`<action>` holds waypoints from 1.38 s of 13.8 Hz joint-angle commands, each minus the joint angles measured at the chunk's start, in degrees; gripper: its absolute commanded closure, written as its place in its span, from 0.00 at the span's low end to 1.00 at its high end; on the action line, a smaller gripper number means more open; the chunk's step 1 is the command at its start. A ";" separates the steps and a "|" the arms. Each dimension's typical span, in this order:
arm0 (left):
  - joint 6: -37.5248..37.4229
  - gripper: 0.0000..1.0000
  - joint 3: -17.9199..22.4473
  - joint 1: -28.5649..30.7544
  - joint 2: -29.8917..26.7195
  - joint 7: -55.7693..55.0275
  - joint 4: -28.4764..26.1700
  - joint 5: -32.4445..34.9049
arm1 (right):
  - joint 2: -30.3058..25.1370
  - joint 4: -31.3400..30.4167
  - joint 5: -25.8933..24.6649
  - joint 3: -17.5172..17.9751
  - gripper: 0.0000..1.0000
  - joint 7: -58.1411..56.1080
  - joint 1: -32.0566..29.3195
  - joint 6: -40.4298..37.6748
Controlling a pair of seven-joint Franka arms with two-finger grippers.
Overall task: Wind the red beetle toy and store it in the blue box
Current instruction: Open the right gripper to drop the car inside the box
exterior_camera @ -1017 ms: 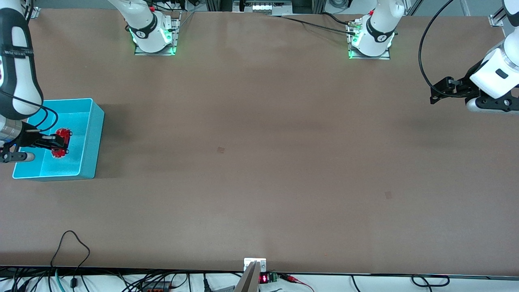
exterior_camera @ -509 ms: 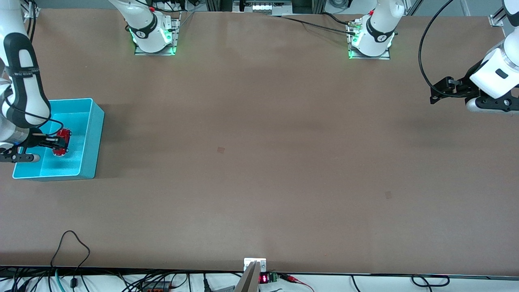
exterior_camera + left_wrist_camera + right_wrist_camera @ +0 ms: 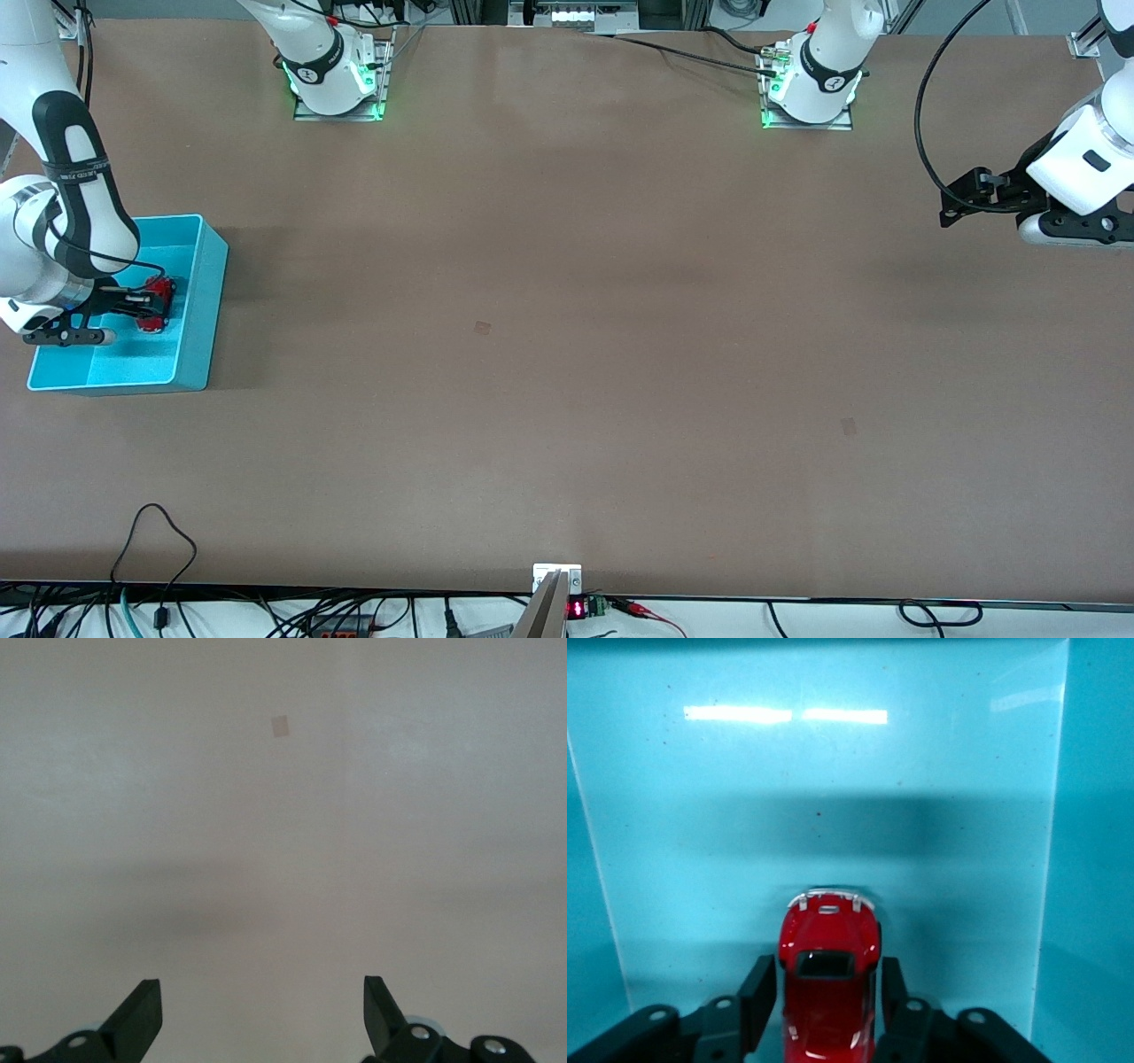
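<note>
One risk: the right tool [image 3: 822, 992], fingers just parted beside the tiny glossy red beetle toy [image 3: 827, 985] inside the light cyan-blue plastic box [image 3: 200, 306], may snag the toy on lifting. Well apart from that box, the left tool [image 3: 261, 1014] waits wide and empty above the brown table [image 3: 567, 354].

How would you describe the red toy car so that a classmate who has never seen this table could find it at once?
Start at the right arm's end of the brown table, where a light blue box stands. Inside it, between the fingers of the right gripper, is the red beetle toy. It is the only red thing in the box: tiny, glossy and rounded.
</note>
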 commanded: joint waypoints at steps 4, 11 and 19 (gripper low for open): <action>-1.36 0.00 0.29 -0.02 0.96 1.59 2.02 -0.48 | -7.25 6.09 2.91 1.15 0.00 1.33 3.40 -10.79; -1.36 0.00 0.29 0.07 0.96 1.59 2.02 -0.48 | -13.49 22.00 1.42 3.44 0.00 8.79 9.02 -32.06; -2.06 0.00 0.37 0.07 0.96 1.94 2.02 -0.56 | -24.13 26.16 0.36 7.12 0.00 22.80 12.05 -46.68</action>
